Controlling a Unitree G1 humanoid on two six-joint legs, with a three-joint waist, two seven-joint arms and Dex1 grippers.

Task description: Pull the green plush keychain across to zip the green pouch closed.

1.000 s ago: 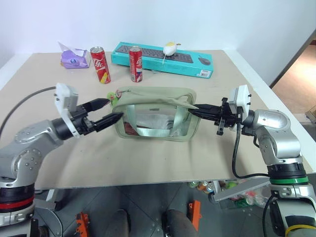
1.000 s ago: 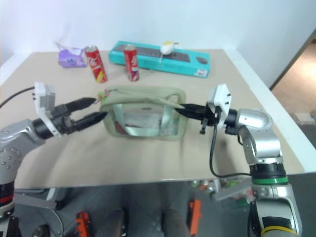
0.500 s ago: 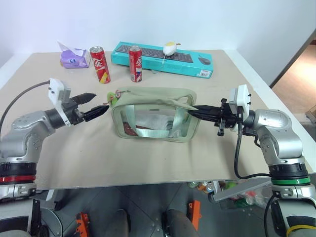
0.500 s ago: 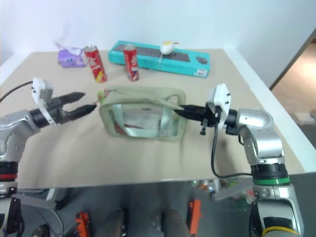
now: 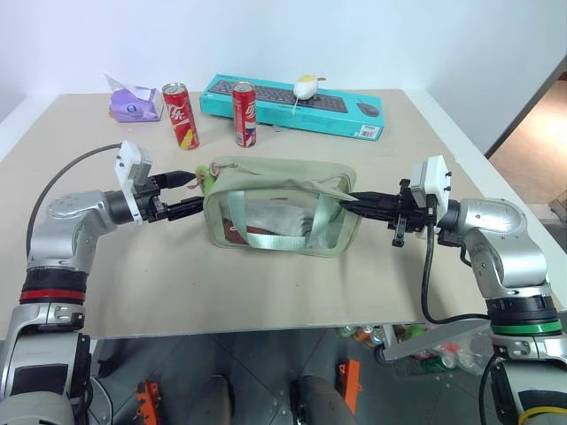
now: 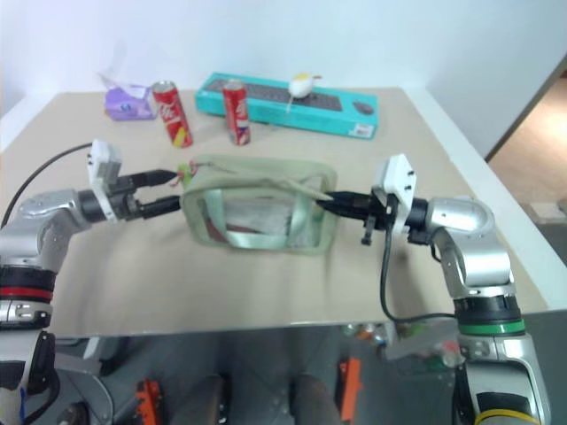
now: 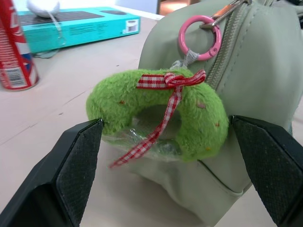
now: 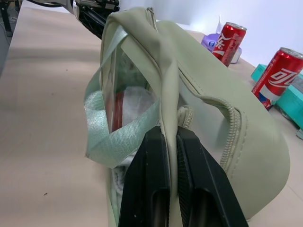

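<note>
Left wrist view: the left tool [image 7: 163,156] stands wide apart, straddling the keychain [image 7: 156,111] hanging at the pouch's [image 5: 282,205] left end on the worktop [image 5: 266,283]. Earlier it hung short of it. The right tool [image 8: 166,189] stays clamped on the pouch's right edge.

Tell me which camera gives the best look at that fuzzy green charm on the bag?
The left wrist view: the green plush keychain sits large between the open left gripper fingers, with its checked ribbon and pink ring clear. The two head views show it as a small green tuft at the green pouch corner.
</note>
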